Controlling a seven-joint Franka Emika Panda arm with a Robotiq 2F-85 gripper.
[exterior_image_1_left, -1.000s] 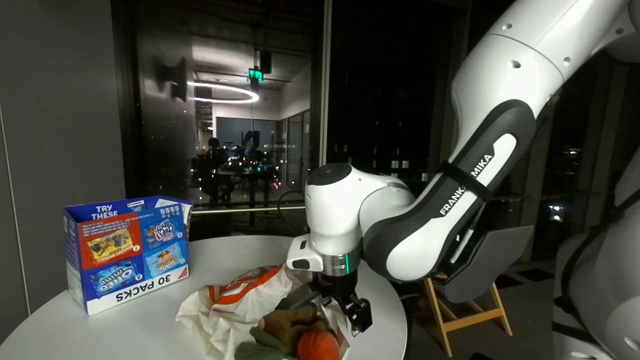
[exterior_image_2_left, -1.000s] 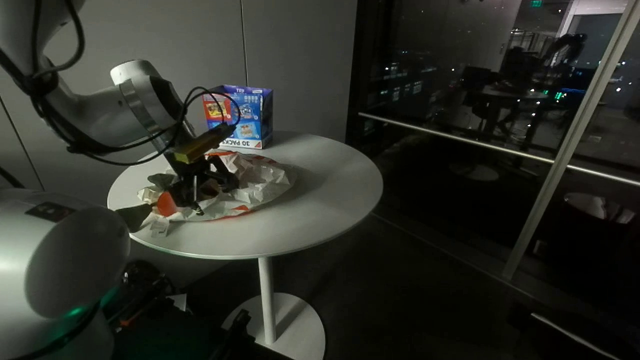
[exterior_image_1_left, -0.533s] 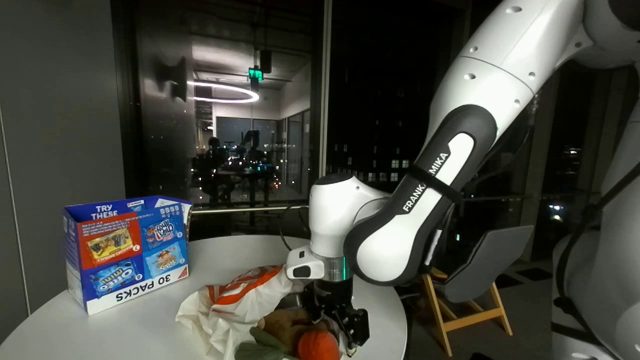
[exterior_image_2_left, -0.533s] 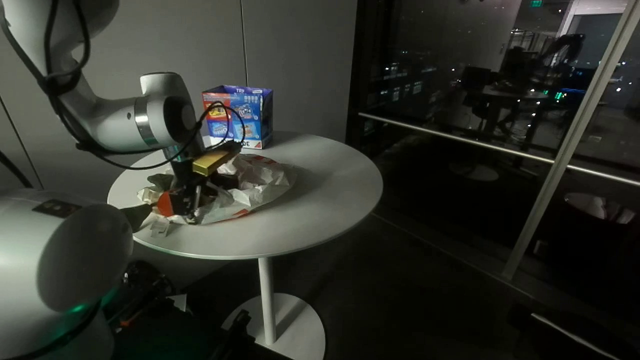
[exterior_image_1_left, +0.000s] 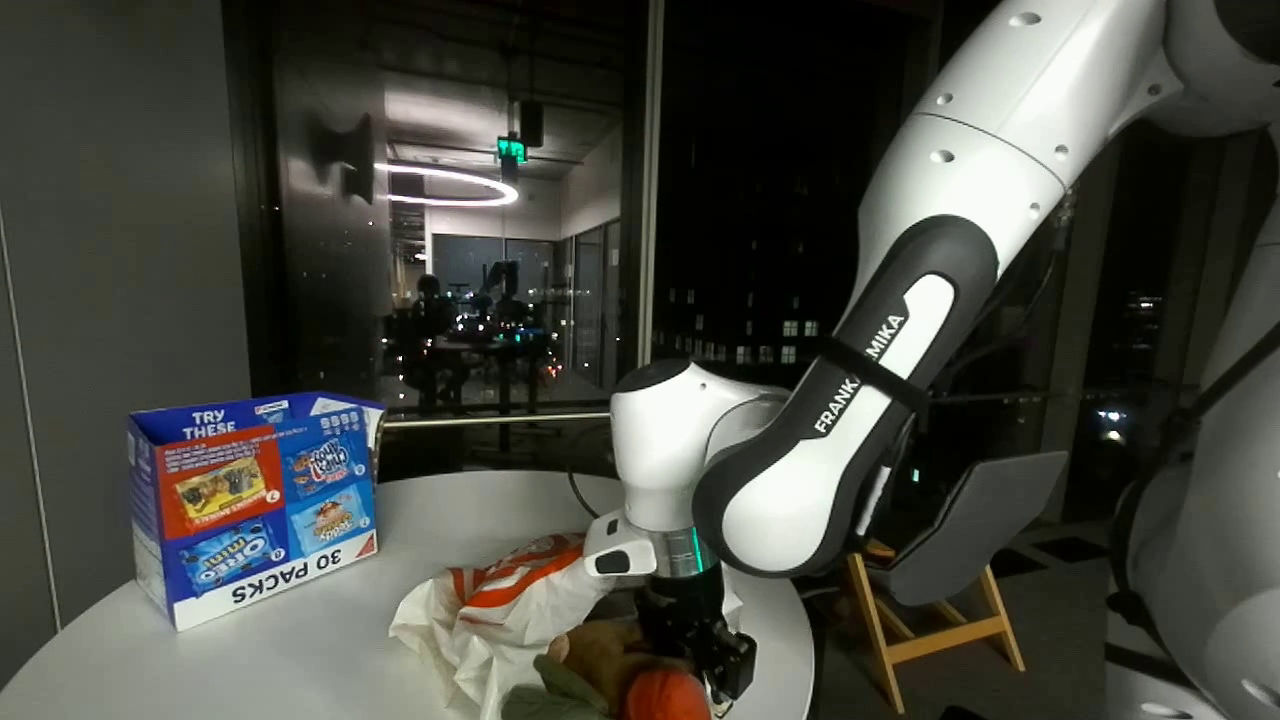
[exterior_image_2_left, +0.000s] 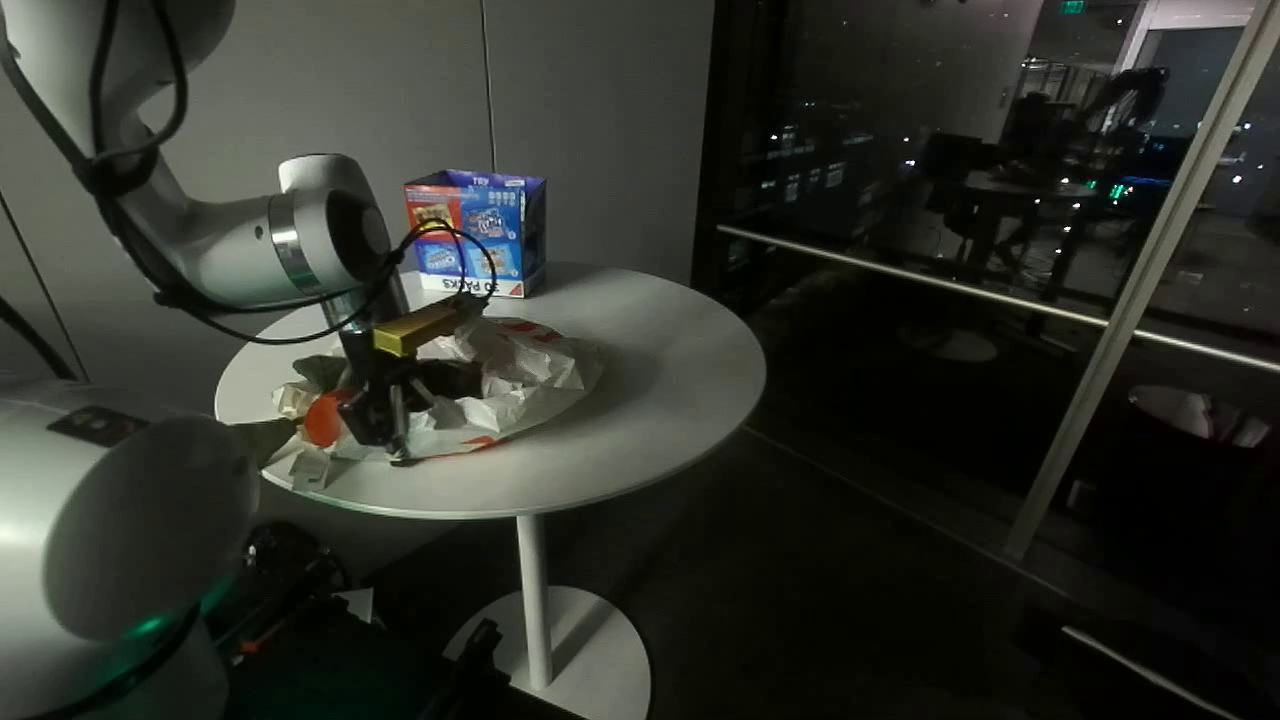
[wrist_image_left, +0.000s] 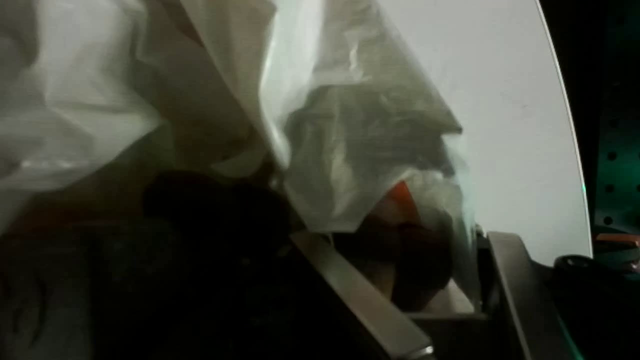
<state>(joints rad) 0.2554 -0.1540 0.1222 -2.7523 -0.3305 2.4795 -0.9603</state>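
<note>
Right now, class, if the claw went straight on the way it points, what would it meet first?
Probably the bag, which the claw points down at; the table lies beneath. Depth is unclear: claw and bag may be touching.

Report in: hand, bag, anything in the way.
Hand at mouth of white plastic bag, jaws apart. Bag crumpled on table. Possibly in the way: loose bag plastic between fingers, orange item close beside hand.

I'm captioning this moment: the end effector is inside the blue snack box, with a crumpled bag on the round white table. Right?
No: both exterior views show the end effector at the crumpled bag, not inside the blue snack box.
</note>
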